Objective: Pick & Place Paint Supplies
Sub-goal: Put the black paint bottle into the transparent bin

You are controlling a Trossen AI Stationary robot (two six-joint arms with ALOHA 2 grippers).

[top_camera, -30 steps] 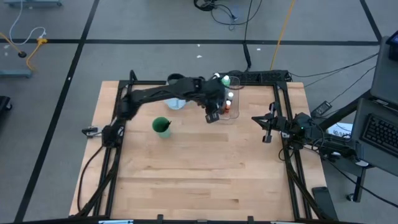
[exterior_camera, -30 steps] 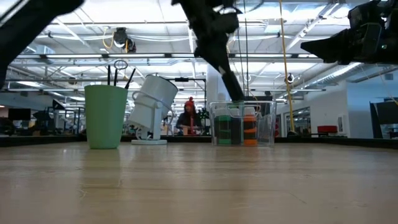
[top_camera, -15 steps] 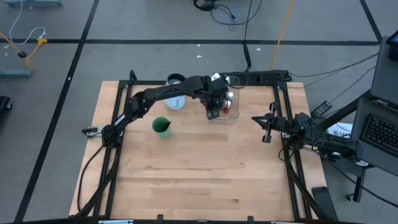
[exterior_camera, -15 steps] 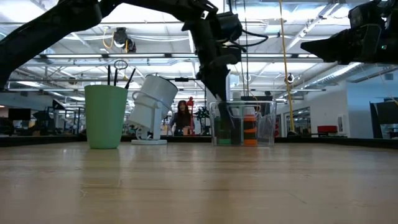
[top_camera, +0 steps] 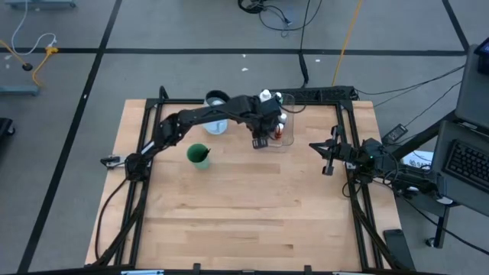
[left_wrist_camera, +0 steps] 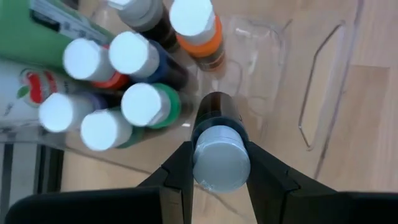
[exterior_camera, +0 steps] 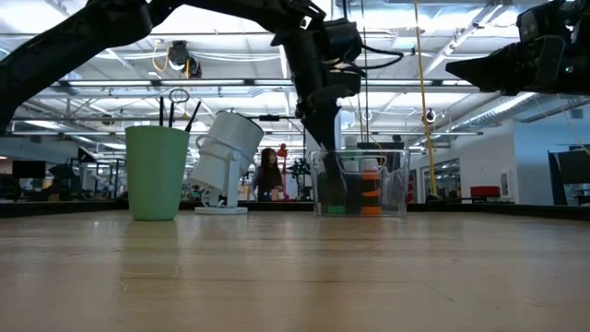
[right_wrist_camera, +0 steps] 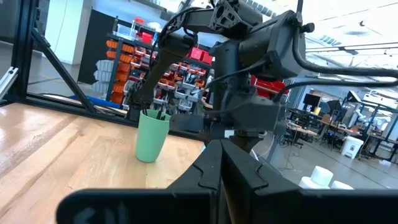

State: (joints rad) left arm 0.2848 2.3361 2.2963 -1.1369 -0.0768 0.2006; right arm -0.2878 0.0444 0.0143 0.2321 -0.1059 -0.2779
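Note:
My left gripper reaches down into the clear tray at its left end, shut on a small dark bottle with a pale cap. Several white-capped bottles stand on the tray's floor beside it, with an orange one farther in. A taller green bottle and a white one stand at the tray's far end. Dark brush handles stick up out of a green cup. My right gripper waits shut near the table's right edge. My left gripper pinches the dark bottle between its two fingers at the cap end, one finger on each side. The fingers come from above, pointing down. The bottle stands upright below them inside the tray; whether its bottom touches the tray's floor, I cannot tell.
A white mug stands tilted behind the green cup, left of the tray. Bare wood fills the table's near half. A black frame borders the table. A person shows far off in the room.
My left gripper has turned at the wrist, shifted toward the tray's left end and gone down, carrying the dark bottle into the tray. Over the last half second it has kept moving slowly.

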